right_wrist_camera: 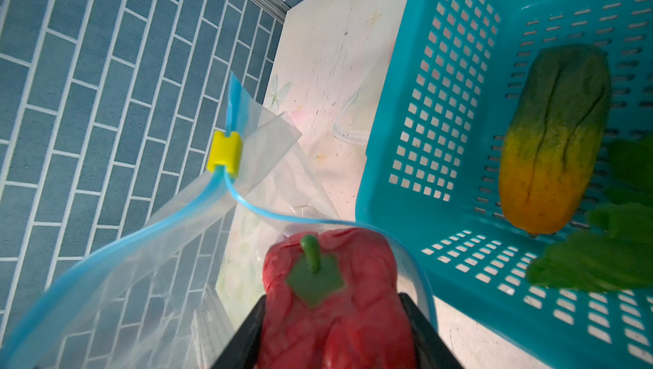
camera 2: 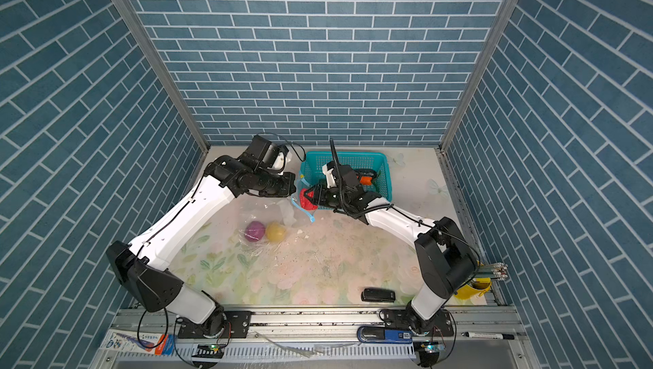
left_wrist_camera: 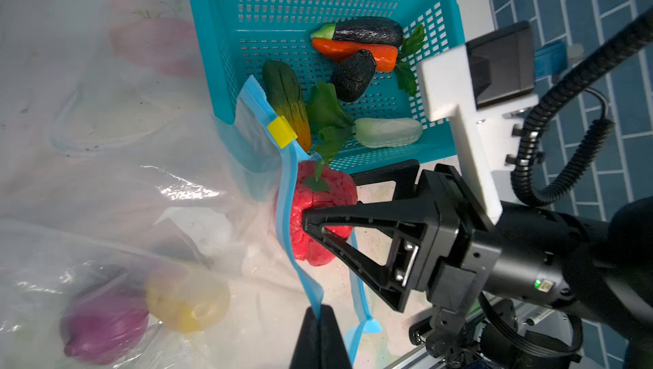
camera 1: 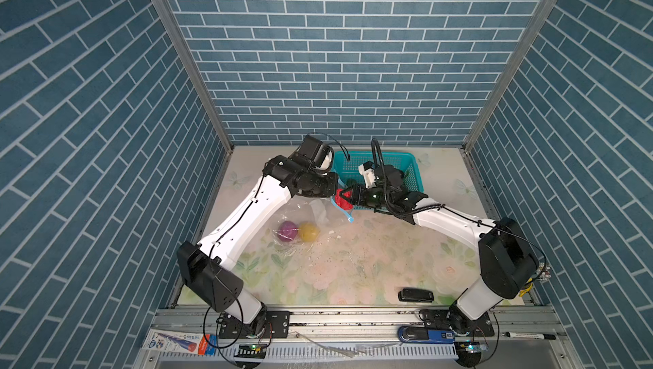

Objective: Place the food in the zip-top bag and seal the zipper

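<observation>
Left wrist view: left jaws clamped on zipper of zip-top bag; right jaws half-spread, gripping red pepper at bag mouth beside teal basket; onion, potato inside

Red pepper, teal perforated basket, light blue zipper, yellow slider.

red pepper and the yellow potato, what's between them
In the left wrist view, the blue zipper strip crosses between the red pepper and the yellow potato; past it, the clear bag.
</observation>
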